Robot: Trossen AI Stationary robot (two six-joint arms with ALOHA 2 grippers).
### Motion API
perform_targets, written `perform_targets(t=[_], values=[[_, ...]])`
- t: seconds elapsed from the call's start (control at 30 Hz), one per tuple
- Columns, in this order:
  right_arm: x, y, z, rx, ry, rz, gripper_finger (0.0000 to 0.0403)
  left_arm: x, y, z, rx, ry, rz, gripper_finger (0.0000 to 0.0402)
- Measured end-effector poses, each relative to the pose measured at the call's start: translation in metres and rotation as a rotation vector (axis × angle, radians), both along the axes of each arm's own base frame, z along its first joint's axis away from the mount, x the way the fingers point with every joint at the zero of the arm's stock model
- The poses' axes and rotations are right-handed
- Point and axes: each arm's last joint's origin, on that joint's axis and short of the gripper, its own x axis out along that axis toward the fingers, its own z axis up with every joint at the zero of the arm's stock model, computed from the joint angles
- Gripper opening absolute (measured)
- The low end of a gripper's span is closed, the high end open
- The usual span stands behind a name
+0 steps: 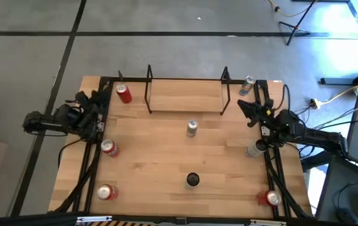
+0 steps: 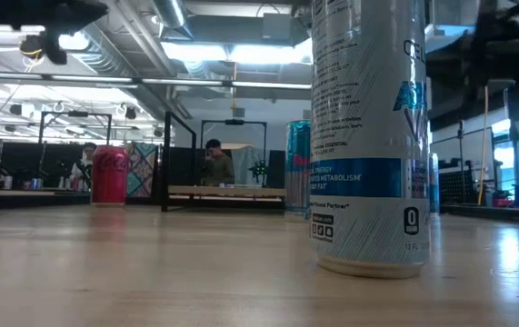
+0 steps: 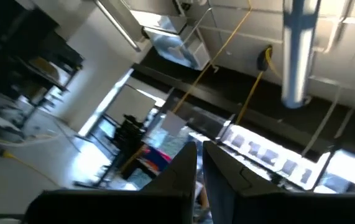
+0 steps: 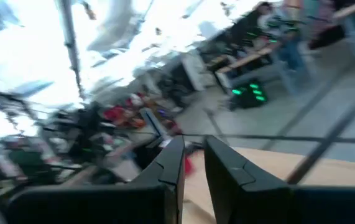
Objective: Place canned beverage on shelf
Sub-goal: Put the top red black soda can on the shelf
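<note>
The shelf (image 1: pixel 185 95) is standing empty; a silver can (image 1: pixel 192 128) is waiting just in front of it. The left gripper (image 1: pixel 105 98) and right gripper (image 1: pixel 244 107), fingers nearly together and holding nothing, are flanking the shelf. Reaching appears pending: opening, then descending on the can.

Two cans stand before the shelf (image 1: pixel 185 96) (others line the table edges (image 1: pixel 153 201)).

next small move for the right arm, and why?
Probably swing the right pincer toward the silver can standing mid-table just in front of the shelf. The shelf holds no can, neither pincer holds anything, and the left pincer is moving at the left edge.
</note>
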Motion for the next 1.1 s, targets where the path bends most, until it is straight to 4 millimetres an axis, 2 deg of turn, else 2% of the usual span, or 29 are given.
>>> perform_targets(t=[0.13, 0.33, 0.57, 0.73, 0.87, 1.0, 1.1], values=[[0.009, -0.004, 0.017, -0.019, 0.070, -0.095, 0.0051, 0.024, 0.005, 0.021, 0.056, 0.150, 0.085, 0.0021], [0.030, -0.010, 0.057, -0.210, 0.233, -0.171, 0.0051, 0.060, 0.017, 0.051, 0.085, 0.270, 0.190, 0.0021], [0.053, -0.014, 0.102, -0.455, 0.404, -0.209, 0.0051, 0.080, 0.033, 0.078, 0.088, 0.407, 0.285, 0.0030], [0.062, -0.016, 0.117, -0.557, 0.535, -0.206, 0.0051, 0.073, 0.048, 0.106, -0.106, 0.613, 0.210, 0.0097], [0.065, -0.022, 0.116, -0.561, 0.583, -0.193, 0.0051, 0.059, 0.063, 0.122, -0.361, 0.698, 0.199, 0.0168], [0.064, -0.032, 0.113, -0.524, 0.579, -0.135, 0.0051, 0.048, 0.078, 0.116, -0.634, 0.752, 0.195, 0.0227], [0.062, -0.039, 0.109, -0.480, 0.583, -0.107, 0.0051, 0.050, 0.084, 0.110, -0.704, 0.793, 0.138, 0.0254]])
